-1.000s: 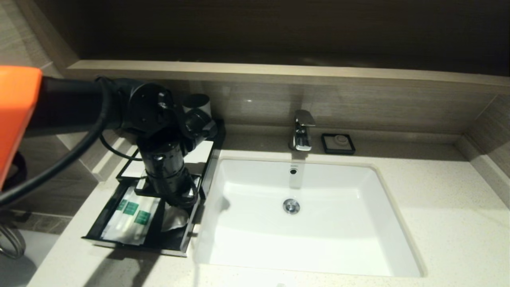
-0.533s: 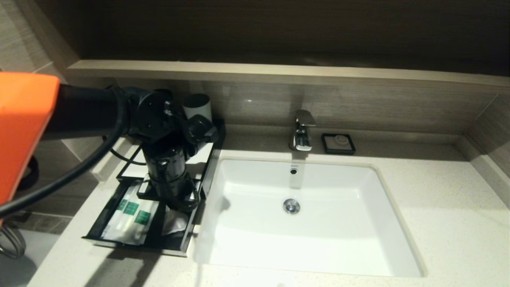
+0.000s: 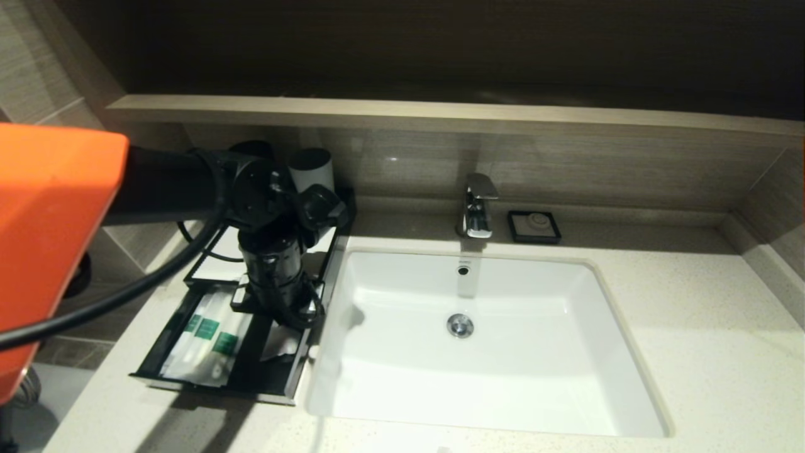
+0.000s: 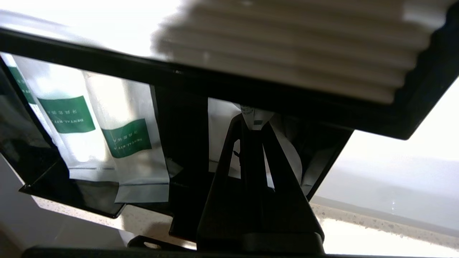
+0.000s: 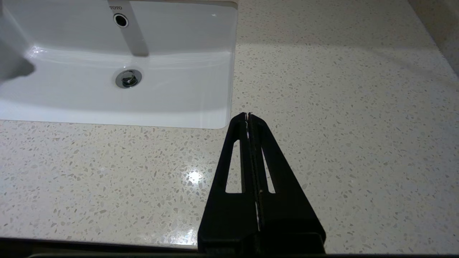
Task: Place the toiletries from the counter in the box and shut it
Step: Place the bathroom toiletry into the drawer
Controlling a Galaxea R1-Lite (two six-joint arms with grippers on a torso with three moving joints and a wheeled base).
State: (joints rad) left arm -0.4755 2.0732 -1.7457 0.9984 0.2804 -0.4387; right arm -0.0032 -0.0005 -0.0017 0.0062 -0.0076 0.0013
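Left gripper [image 4: 252, 118], jaws pinched on a white packet [image 4: 218, 136], hangs over the open drawer [image 3: 277, 380] of the black box [image 3: 207, 267] at left of frame. Release low, clear of the box's overhanging top. Green-printed packets [image 3: 210, 340] fill the neighbouring compartment. Right gripper [image 5: 248, 116] idles closed above the counter [image 5: 322, 107].

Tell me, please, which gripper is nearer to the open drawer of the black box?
Left. The left gripper is shut right over the open drawer, among its packets. The right gripper hangs over bare counter by the sink's near right corner.
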